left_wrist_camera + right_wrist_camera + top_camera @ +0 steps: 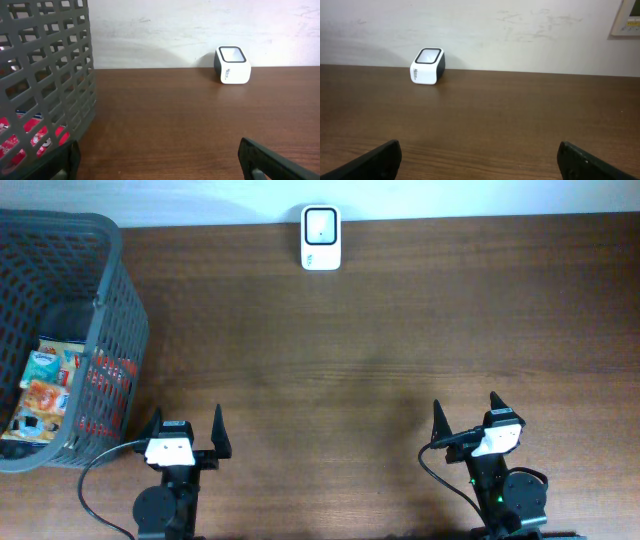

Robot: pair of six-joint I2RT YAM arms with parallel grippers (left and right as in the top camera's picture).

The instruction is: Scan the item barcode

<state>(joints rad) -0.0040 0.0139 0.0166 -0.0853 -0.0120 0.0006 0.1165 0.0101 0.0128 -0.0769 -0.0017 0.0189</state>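
A dark wooden table [380, 330] fills the overhead view, its far edge meeting a white wall [520, 35] at 12 o'clock. A grey mesh basket [120, 290] stands at 9 o'clock, reaching the table's left edge, and holds the snack packets [45, 380], lying flat at its bottom. The white scanner [321, 238] sits at 12 o'clock by the far edge. Bare wood runs between it and both arms. The left gripper [187, 420] at 7 o'clock, just beside the basket, and the right gripper [465, 405] at 5 o'clock both stand wide apart, holding nothing.
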